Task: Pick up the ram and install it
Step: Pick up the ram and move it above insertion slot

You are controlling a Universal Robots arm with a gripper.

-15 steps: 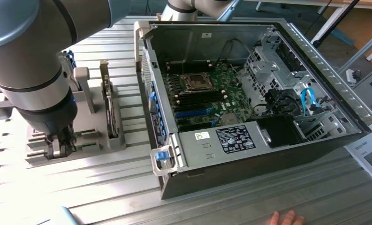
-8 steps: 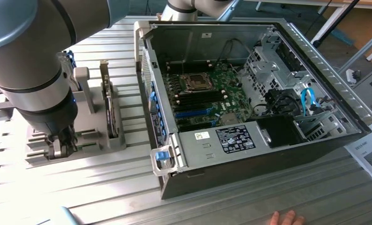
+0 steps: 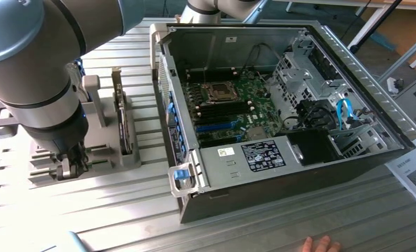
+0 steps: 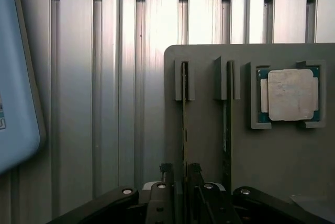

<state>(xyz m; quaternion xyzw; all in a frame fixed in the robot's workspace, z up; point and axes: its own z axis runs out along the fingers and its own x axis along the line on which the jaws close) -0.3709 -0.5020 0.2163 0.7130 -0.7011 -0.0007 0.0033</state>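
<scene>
A: Step?
B: Pick phase, no grasp that I can see. The gripper (image 4: 180, 170) is down at the grey holder (image 4: 207, 130) on the slatted table (image 4: 104, 103), fingers (image 4: 166, 169) partly open, one on each side of the ram (image 4: 184, 114). There is a sliver of gap either side, so it has hold of nothing.
A: Ram location?
B: On edge in the holder's slot, next to a second stick (image 4: 226, 130), with the processor (image 4: 290, 94) in its pocket beyond. Nothing is lifted.
A: Install side?
B: The open PC case (image 3: 264, 157) sits well apart on the exterior view's right, motherboard (image 3: 228, 102) exposed. A person's hand (image 3: 321, 244) rests at the table's edge.
A: What does the move need?
B: My read: stick centred between the pads, squeeze on its flat faces, then a straight pull out of the slot, no twist.
</scene>
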